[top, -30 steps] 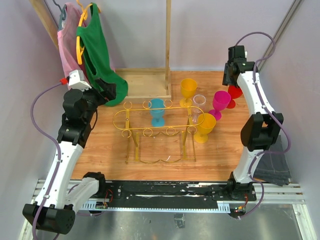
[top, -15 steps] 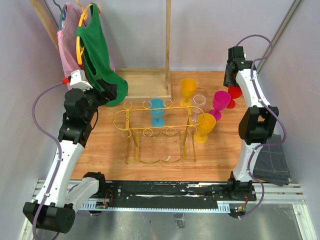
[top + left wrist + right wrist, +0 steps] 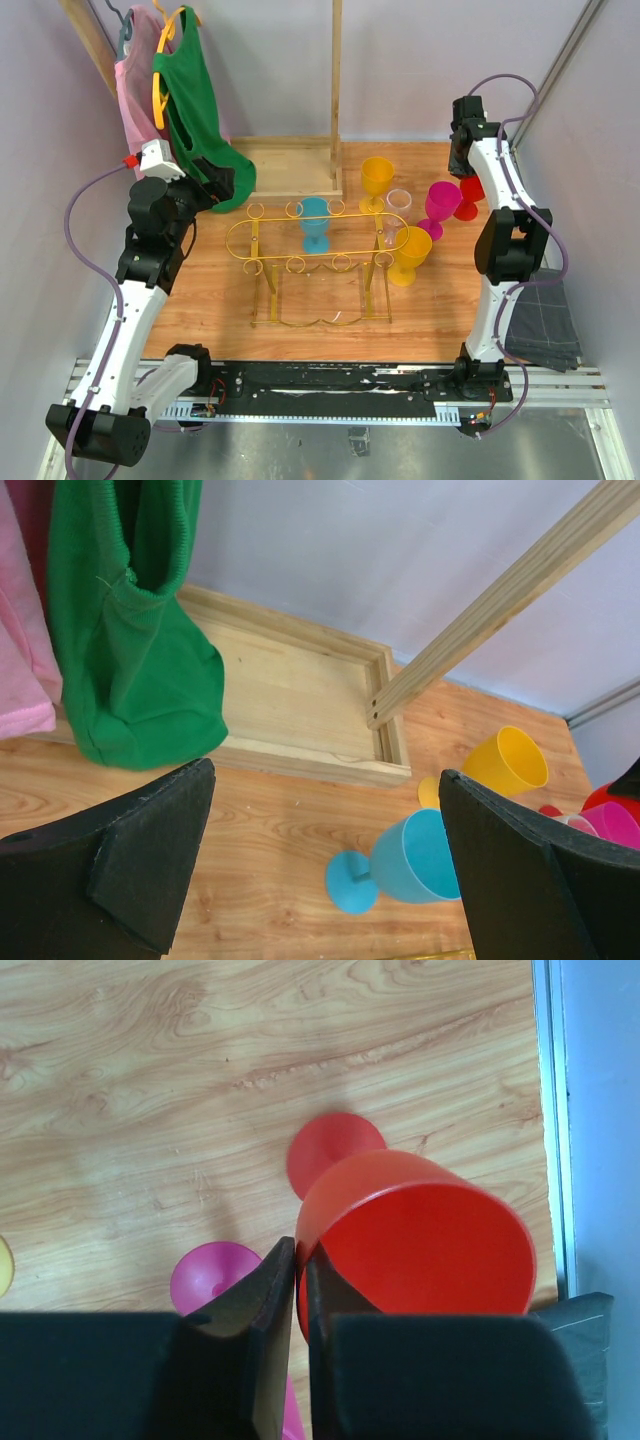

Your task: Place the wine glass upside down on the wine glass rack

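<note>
While the right gripper (image 3: pixel 300 1260) is pinching the red wine glass (image 3: pixel 420 1250) rim at the table's far right corner, grasping is underway. Left gripper (image 3: pixel 325 780) is idling agape. Wine glass rack (image 3: pixel 297 264) is standing mid-table, awaiting the upside-down glass.

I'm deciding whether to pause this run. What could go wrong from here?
On the right gripper, the jaws pinch only the rim of the red wine glass; it could slip or swing when lifted.
The magenta glass stands close beside it and could be knocked.
The blue glass at the wine glass rack may crowd placement.
</note>
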### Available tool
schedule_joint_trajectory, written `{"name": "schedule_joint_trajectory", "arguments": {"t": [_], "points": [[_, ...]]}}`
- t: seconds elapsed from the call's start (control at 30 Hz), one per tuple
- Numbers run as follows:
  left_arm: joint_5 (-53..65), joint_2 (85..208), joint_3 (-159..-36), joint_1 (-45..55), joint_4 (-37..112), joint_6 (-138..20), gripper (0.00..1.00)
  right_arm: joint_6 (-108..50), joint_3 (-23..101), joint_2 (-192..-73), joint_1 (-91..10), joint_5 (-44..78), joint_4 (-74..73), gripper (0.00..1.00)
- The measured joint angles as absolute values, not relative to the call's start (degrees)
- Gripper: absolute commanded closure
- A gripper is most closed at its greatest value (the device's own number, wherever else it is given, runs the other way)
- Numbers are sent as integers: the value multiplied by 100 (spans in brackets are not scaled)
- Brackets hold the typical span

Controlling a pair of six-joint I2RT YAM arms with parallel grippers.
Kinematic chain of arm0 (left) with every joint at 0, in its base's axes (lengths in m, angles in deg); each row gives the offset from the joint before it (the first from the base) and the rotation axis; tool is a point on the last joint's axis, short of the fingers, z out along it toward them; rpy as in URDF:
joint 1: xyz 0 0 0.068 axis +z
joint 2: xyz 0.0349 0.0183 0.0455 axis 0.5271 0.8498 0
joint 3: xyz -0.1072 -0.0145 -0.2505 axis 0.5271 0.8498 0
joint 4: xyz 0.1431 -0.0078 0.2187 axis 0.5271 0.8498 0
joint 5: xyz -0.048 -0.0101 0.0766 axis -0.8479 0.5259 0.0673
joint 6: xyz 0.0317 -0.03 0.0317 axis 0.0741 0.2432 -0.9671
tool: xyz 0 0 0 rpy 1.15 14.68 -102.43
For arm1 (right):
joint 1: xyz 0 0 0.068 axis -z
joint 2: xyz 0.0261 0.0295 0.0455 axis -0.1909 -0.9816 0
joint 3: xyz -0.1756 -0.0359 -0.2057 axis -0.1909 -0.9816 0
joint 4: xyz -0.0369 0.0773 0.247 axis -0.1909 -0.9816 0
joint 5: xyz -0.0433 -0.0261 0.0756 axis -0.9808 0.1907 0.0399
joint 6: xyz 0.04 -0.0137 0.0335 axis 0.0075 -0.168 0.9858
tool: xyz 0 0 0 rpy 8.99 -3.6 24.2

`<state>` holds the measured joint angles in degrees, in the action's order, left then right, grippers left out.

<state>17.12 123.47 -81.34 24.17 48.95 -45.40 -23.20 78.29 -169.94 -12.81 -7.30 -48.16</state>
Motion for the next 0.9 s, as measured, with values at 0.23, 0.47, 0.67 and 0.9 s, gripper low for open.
{"name": "schedule_joint_trajectory", "arguments": {"t": [0.23, 0.47, 0.67, 0.9], "points": [[1738, 12338, -8134, 2417, 4895, -4540, 1, -2327, 7831, -16994, -1281, -781, -4816, 99], [1743, 12303, -8134, 2417, 4895, -4538, 1, -2327, 7473, -16640, -1283, -1017, -4663, 99], [1754, 12246, -8134, 2417, 4888, -4485, 1, -2259, 6544, -15219, -1396, -1222, -4018, 99], [1743, 12170, -8134, 2417, 4858, -4428, 1, -2549, 5169, -13180, -2649, -1865, -2429, 99]]}}
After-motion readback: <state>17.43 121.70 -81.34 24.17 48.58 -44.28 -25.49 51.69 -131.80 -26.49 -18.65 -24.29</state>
